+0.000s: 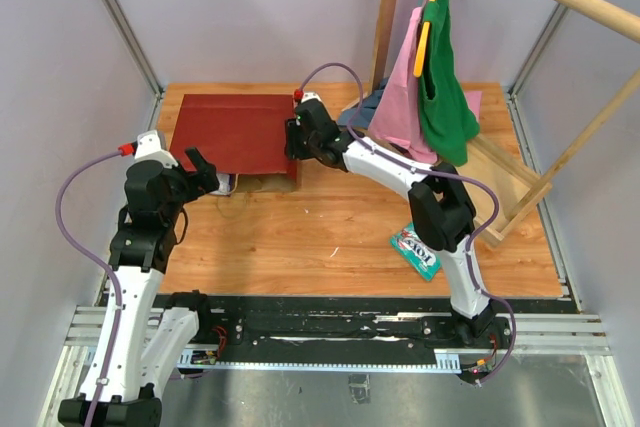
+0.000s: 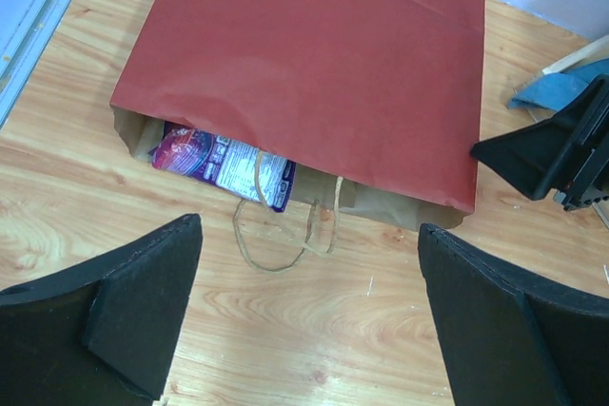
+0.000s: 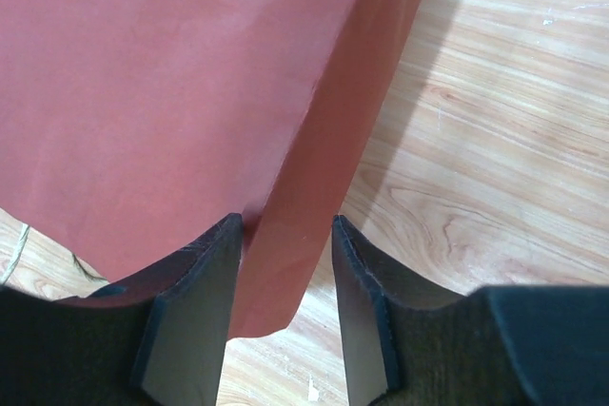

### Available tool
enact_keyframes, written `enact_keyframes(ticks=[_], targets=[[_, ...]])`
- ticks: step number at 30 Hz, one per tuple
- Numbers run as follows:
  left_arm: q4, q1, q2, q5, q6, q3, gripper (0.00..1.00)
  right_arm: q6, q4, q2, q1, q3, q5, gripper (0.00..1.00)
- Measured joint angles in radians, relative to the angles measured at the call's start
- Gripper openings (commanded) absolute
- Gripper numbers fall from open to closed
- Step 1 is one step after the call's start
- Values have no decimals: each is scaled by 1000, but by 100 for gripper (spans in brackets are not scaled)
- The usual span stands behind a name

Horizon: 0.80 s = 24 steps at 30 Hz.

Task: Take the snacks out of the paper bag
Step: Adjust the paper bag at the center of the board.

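The dark red paper bag (image 1: 230,132) lies flat at the table's back left, its mouth toward the near edge. In the left wrist view a purple snack packet (image 2: 224,164) sticks out of the bag (image 2: 304,64) beside the twine handles (image 2: 276,235). My left gripper (image 2: 309,311) hovers open in front of the mouth with a twine handle over the wood between its fingers. My right gripper (image 3: 285,235) straddles the near right corner of the bag (image 3: 143,73), its sloping side fold filling the gap between the fingertips. A teal snack packet (image 1: 417,250) lies on the table by the right arm.
A pale wooden frame (image 1: 520,182) stands at the back right, with a pink garment (image 1: 400,97) and a green garment (image 1: 445,97) hanging from it. A blue cloth (image 1: 365,112) lies beneath them. The cell's walls close in the table on three sides.
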State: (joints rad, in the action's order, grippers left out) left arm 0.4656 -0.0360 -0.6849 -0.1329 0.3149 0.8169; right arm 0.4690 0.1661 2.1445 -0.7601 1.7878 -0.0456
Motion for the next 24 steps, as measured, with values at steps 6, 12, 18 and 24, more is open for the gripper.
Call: enact_keyframes(ticks=[6,12,18,24], targets=[[0,0,0,0,0,0,100,52,-20,1,17,-3,32,26],[-1,0,0,0,0,-10,100,95,-52,8,24,-3,71,49],[-1,0,0,0,-1,-13,100,119,-65,16,24,-3,97,56],[-1,0,1,0,-1,-13,100,145,-79,32,24,-5,114,44]])
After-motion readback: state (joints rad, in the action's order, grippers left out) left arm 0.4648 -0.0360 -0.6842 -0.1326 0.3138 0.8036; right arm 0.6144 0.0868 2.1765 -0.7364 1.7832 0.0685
